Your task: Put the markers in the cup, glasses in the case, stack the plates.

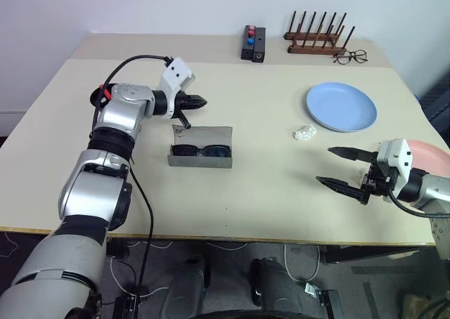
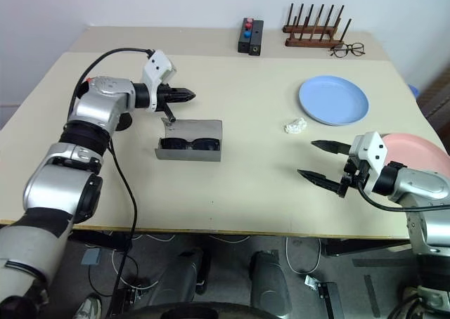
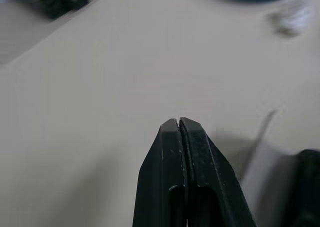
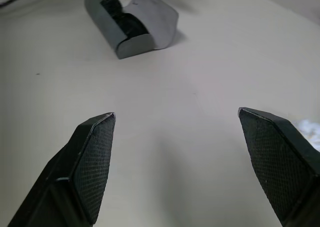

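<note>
Glasses-in-case step, near its end. The glasses (image 1: 201,150) lie inside the case (image 1: 201,155), which sits open near the tabletop (image 1: 267,192) centre, lid raised toward the far edge. Left hand (image 1: 200,102) is clenched on nothing, fingers (image 3: 182,137) pressed together, hovering just beyond the lid's far-left corner; contact w/ the lid can't be told. Judged: next move is to push the lid down toward the near edge w/ the shut fingertips until the case closes; calls for a low, steady press on the lid's upper rim so the light case doesn't skid or tip. Right hand (image 1: 343,168) is released, jaws wide, empty, held above the tabletop near the right edge. Blue plate (image 1: 342,107) rests toward the far right; pink plate (image 1: 430,155) lies at the right edge, just behind the right hand, well apart from the blue one, so stacking isn't done yet. A small crumpled white scrap (image 1: 304,132) lies between the case and the blue plate.
</note>
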